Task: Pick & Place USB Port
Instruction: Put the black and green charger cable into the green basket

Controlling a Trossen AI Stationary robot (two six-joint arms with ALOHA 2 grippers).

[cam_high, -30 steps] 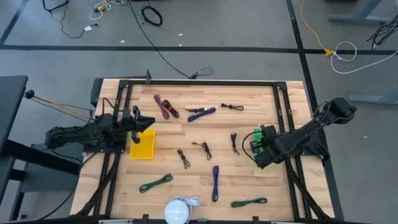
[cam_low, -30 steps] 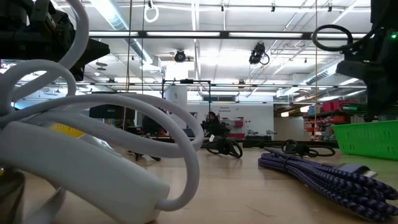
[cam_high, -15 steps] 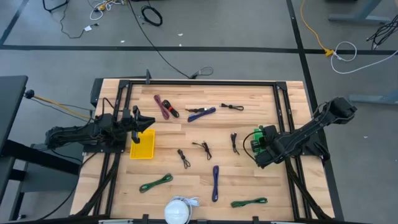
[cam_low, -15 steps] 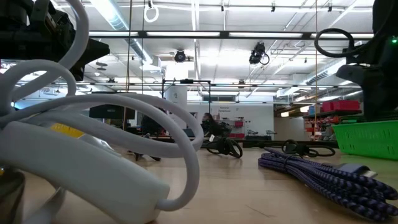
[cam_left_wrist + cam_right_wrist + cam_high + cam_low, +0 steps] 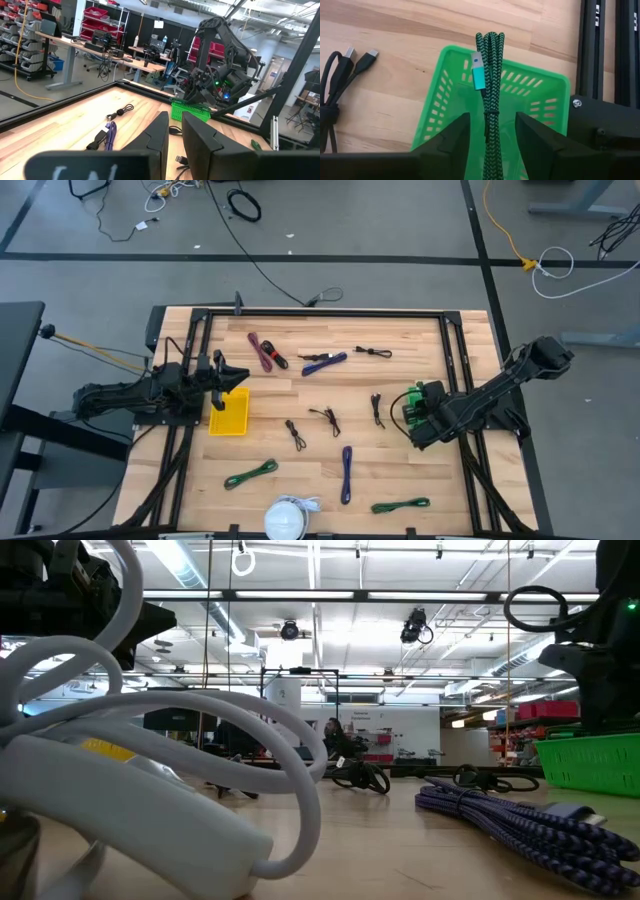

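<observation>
Green braided cable (image 5: 490,85) released between open fingers of right gripper (image 5: 491,131), lying across green basket (image 5: 540,107). Bundle judged light, limp, grippy; best held mid-bundle near tie. Left gripper (image 5: 171,131) parked by yellow bin (image 5: 229,413), nearly closed, empty.

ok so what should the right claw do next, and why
Probably move away from the basket. In the right wrist view, the right claw has let go of the bundled green braided USB cable directly over the green basket, so releasing should drop it in. The left claw waits by the yellow bin.
</observation>
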